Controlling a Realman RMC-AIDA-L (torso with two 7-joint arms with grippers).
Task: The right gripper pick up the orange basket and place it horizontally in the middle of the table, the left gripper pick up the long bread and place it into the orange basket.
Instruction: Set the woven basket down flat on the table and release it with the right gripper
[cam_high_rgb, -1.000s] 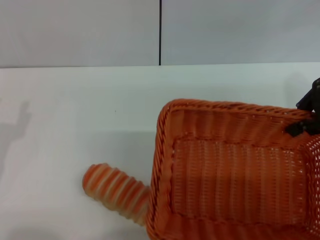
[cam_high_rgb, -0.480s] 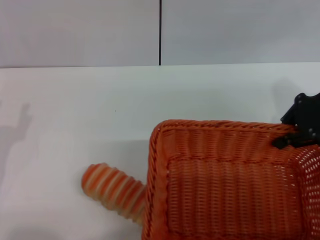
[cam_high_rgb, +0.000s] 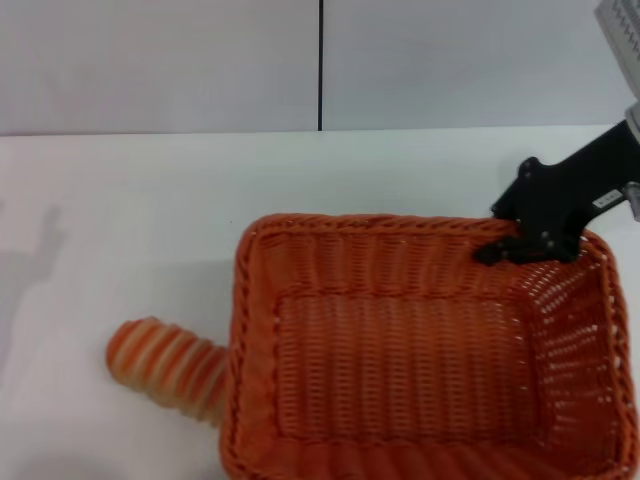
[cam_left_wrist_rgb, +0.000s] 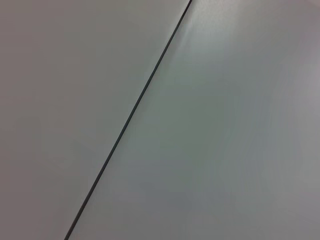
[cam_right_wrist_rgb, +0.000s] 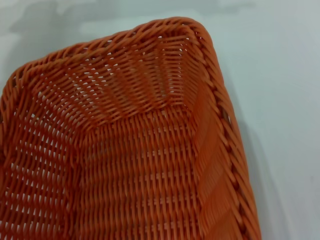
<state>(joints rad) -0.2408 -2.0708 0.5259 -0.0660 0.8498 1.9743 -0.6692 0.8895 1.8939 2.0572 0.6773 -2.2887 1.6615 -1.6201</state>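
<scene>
The right gripper (cam_high_rgb: 512, 248) has its jaws clamped on the far rim of the basket (cam_high_rgb: 400, 360), near the right corner, probably to drag or carry it toward the middle of the counter (cam_high_rgb: 150, 200). The basket's left wall touches the bread (cam_high_rgb: 165, 358), which lies at the near left. I count one basket and one bread. The left gripper is not in view.

The counter (cam_high_rgb: 150, 200) and grey wall (cam_high_rgb: 160, 60) are viewed from above by the head camera. The orange basket (cam_right_wrist_rgb: 130, 150) is seen very close by the right wrist camera and shared with the head view (cam_high_rgb: 400, 350). Only a seamed grey surface is faced by the left wrist camera.
</scene>
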